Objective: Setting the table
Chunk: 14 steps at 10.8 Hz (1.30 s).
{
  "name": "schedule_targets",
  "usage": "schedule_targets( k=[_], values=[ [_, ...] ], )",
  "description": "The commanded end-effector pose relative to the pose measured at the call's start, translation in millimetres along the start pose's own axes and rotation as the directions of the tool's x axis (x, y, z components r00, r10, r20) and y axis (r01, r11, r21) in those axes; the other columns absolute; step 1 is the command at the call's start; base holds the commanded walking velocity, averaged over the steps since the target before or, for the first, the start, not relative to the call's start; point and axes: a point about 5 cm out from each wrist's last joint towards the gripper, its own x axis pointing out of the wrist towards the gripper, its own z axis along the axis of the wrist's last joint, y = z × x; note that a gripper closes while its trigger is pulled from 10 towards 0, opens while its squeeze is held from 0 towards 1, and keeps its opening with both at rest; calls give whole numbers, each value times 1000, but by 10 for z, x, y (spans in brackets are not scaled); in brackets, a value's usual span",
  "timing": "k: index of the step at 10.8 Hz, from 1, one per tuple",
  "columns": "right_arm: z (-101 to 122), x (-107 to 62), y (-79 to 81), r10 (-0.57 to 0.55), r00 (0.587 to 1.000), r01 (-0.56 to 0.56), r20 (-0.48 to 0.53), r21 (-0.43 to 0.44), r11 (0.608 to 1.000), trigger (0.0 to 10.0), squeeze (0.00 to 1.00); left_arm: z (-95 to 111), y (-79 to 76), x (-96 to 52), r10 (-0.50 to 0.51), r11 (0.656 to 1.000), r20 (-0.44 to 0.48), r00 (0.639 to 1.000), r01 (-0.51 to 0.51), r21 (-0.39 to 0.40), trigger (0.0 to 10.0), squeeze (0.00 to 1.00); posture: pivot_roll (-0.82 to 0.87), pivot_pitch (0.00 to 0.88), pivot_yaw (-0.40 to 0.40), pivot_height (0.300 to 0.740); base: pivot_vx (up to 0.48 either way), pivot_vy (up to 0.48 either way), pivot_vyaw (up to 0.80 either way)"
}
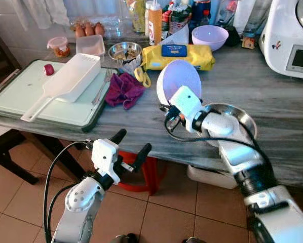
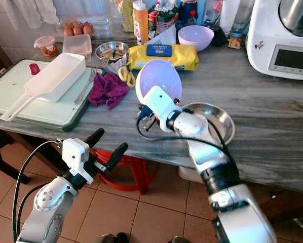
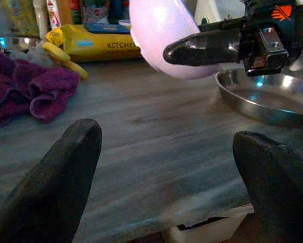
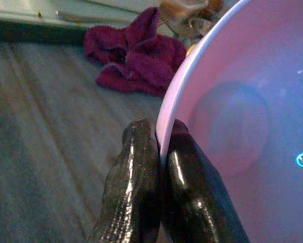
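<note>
Because its rim is pinched between the two black fingers of the right gripper [image 4: 159,152], the lilac bowl [image 1: 179,81] stands almost on edge above the grey marbled counter [image 1: 273,101], its hollow turned toward the robot. That edge-on grip looks like a carrying hold: one finger inside the wall, one outside, clamped tight, so the bowl can be swung to a place setting and then tipped flat. It hangs just beside the steel plate [image 1: 242,119], near the counter's front edge, and I judge the plate is the likely spot for it, though whether the bowl's lower rim touches the counter is hard to tell from here.

Near the counter's front edge, the left gripper [image 1: 131,149] hovers above counter height with its fingers spread wide apart and nothing between them, pointed at the bowl and plate as if waiting its turn.

Further back lies a crumpled magenta cloth [image 1: 123,90], and past it a pale green tray [image 1: 20,96] with a white scoop-shaped container [image 1: 70,78] resting across it and a fork [image 1: 103,86] at its edge. Along the wall side sit a yellow packet of kitchen wipes [image 1: 179,56], a second lilac bowl [image 1: 210,36], a small steel dish [image 1: 125,50], bottles, and a white kitchen appliance [image 1: 291,38] at the right.
</note>
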Motion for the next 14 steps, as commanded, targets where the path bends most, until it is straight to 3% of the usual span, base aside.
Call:
schedule_targets(
  k=[1, 8, 9, 14],
  values=[
    [39, 23, -16, 22, 1000, -22, -15, -18, 1000, 10000, 0, -4, 13, -28, 3, 1000, -10, 1000, -3, -5, 10000, 0, -86, 175, 56, 740, 0, 0, 0],
    [-91, -10, 11, 145, 977, -147, -157, -2, 989, 10000, 0, 43, -7, 30, -1, 999, 2, 1000, 1, -32, 10000, 0, -90, 176, 61, 740, 0, 0, 0],
    [-99, -15, -6, 133, 978, -134, -160, 7, 991, 10000, 1000, 42, -26, 29, -4, 999, 0, 1000, 4, -36, 10000, 0, -89, 176, 63, 740, 0, 0, 0],
    [-54, -21, -81, 100, 983, -104, -152, -17, 994, 10000, 1000, 43, 6, 51, 3, 999, -13, 1000, -3, -40, 10000, 0, -90, 171, 66, 740, 0, 0, 0]
  ],
)
